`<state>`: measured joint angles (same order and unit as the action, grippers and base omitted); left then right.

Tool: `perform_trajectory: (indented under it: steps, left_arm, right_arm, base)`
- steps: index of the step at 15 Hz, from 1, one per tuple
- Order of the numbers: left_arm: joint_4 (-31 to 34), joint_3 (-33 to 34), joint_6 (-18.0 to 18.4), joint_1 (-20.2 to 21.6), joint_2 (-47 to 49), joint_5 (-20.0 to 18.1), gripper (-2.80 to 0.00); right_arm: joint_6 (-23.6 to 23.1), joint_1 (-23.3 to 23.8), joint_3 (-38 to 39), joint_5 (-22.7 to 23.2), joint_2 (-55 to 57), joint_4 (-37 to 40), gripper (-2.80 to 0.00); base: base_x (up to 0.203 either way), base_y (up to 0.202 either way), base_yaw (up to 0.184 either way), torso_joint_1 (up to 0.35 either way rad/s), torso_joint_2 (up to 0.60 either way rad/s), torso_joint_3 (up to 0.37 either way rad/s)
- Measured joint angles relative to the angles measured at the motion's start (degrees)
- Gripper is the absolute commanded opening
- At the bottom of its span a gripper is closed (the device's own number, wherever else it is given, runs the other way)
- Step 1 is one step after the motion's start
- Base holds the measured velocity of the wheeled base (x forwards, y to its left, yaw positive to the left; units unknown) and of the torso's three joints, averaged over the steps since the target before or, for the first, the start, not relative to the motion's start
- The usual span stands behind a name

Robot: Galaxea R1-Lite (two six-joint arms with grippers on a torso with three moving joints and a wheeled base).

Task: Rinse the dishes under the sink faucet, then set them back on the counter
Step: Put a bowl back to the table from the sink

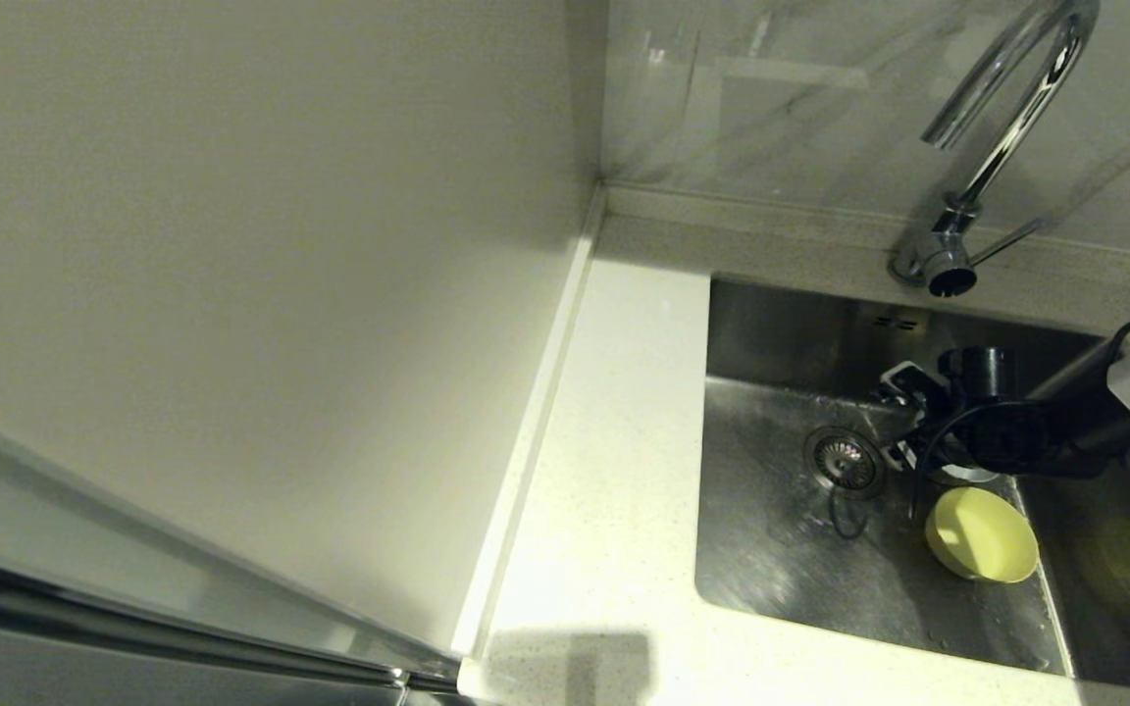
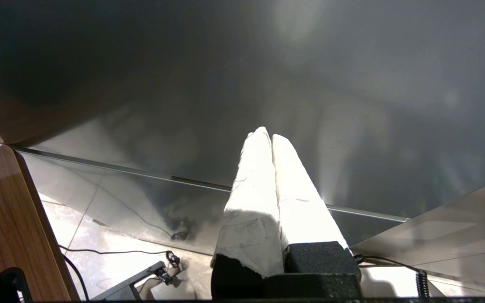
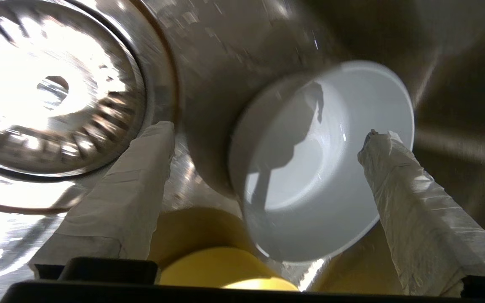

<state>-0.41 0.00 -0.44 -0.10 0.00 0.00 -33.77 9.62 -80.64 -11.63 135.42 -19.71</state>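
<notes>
Down inside the sink (image 1: 781, 559), my right gripper (image 1: 903, 422) is open beside the drain strainer (image 1: 845, 458). In the right wrist view the right gripper (image 3: 267, 132) spreads wide over the pale blue-grey bowl (image 3: 322, 168). One taped finger (image 3: 133, 185) is outside the bowl toward the drain strainer (image 3: 53, 88), the other finger (image 3: 394, 176) is over its far rim. The yellow-green bowl (image 1: 982, 534) rests on the sink floor just in front, and the same yellow-green bowl (image 3: 221, 269) shows right by the wrist. The pink bowl is out of view. My left gripper (image 2: 266, 134) is shut and empty, parked away from the sink.
The chrome faucet (image 1: 1006, 137) arches over the sink's back edge, its lever pointing right. The off-white counter (image 1: 614, 441) runs along the sink's left side up to a wall panel (image 1: 231, 245). A thin dark loop (image 1: 845, 515) lies on the sink floor near the drain.
</notes>
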Motion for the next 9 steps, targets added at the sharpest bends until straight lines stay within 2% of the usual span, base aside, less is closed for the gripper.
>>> perform_trajectory:
  steps: [4, 5, 9]
  left_arm:
    - [0.0, 0.0, 0.0, 0.0, 0.0, 0.0, -2.80]
    - [0.0, 0.0, 0.0, 0.0, 0.0, 0.0, -2.80]
    - [0.0, 0.0, 0.0, 0.0, 0.0, 0.0, -2.80]
  right_arm:
    - [0.0, 0.5, -0.1, -1.5, 0.8, 0.1, 0.00]
    - [0.1, 0.6, -0.1, -1.5, 1.0, 0.1, -2.80]
    - [0.2, 0.7, 0.0, -1.2, 1.0, 0.1, -2.80]
  base:
    - [0.000, 0.000, 0.000, 0.000, 0.00, 0.000]
    - [0.000, 0.000, 0.000, 0.000, 0.00, 0.000]
    - [0.000, 0.000, 0.000, 0.000, 0.00, 0.000]
